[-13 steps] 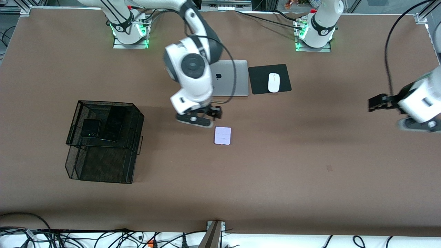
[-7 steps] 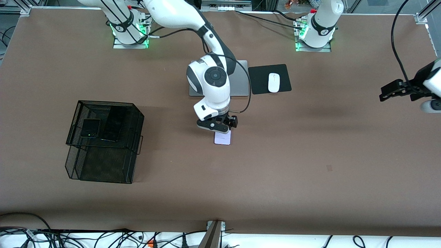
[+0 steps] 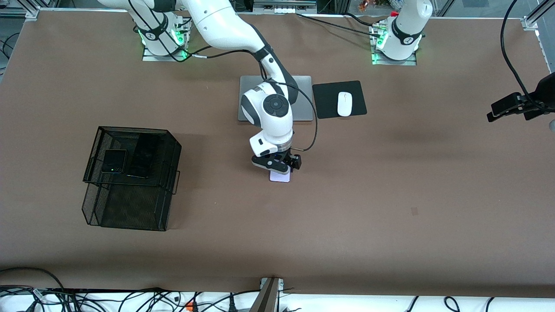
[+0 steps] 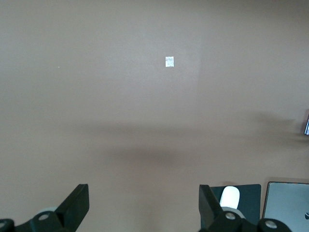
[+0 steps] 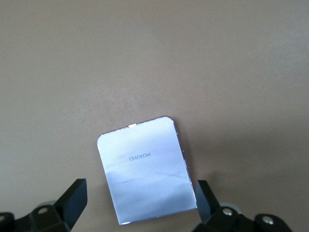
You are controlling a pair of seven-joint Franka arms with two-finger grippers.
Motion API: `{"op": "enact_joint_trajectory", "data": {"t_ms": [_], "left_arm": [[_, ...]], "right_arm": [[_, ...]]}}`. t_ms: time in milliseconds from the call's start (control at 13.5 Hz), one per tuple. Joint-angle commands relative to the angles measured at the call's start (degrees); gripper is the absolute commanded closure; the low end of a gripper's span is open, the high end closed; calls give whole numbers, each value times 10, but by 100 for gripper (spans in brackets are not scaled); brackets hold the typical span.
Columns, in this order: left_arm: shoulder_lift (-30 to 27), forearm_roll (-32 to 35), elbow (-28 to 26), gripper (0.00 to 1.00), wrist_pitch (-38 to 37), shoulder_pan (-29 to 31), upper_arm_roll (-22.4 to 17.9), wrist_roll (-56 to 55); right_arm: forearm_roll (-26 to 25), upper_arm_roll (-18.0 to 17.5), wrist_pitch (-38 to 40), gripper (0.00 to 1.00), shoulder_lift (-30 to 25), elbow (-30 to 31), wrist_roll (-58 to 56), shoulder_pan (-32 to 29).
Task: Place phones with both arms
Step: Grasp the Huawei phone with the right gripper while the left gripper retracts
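A squarish pale lavender phone (image 3: 280, 177) (image 5: 145, 169) lies flat on the brown table, nearer the front camera than the laptop. My right gripper (image 3: 277, 166) (image 5: 140, 200) is low over it and open, one finger (image 5: 72, 198) on each side of the phone without touching it. Two black phones lie on the top tier of the black mesh basket (image 3: 93, 143): a squarish folded one (image 3: 113, 161) and a long slab (image 3: 143, 158). My left gripper (image 4: 143, 205) is open and empty, high over bare table at the left arm's end, where its black hand (image 3: 518, 105) shows at the frame edge.
A silver laptop (image 3: 299, 93) (image 4: 287, 205) lies closed near the arms' bases, partly covered by the right arm. Beside it a white mouse (image 3: 344, 104) (image 4: 230, 197) rests on a black pad (image 3: 325, 99). A small pale mark (image 4: 169, 62) is on the tabletop.
The right arm has swung toward the left arm's end and come down, bringing its open gripper over the lavender phone. The left arm has drawn back toward its end of the table.
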State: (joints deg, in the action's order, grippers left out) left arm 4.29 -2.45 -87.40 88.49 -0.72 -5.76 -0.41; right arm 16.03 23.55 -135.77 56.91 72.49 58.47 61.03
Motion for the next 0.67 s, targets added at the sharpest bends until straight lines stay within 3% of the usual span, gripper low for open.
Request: {"op": "enact_joint_trajectory", "data": {"t_ms": [0, 519, 593], "left_arm": [[-11, 15, -11, 0, -3, -4, -2, 7], [-9, 23, -1, 0, -3, -4, 0, 8], [-6, 23, 3, 0, -2, -4, 0, 8]], "right_arm": [[1, -3, -1, 0, 20, -20, 6, -2], [-35, -3, -15, 0, 40, -19, -6, 8], [-34, -3, -15, 11, 39, -19, -14, 8]]}}
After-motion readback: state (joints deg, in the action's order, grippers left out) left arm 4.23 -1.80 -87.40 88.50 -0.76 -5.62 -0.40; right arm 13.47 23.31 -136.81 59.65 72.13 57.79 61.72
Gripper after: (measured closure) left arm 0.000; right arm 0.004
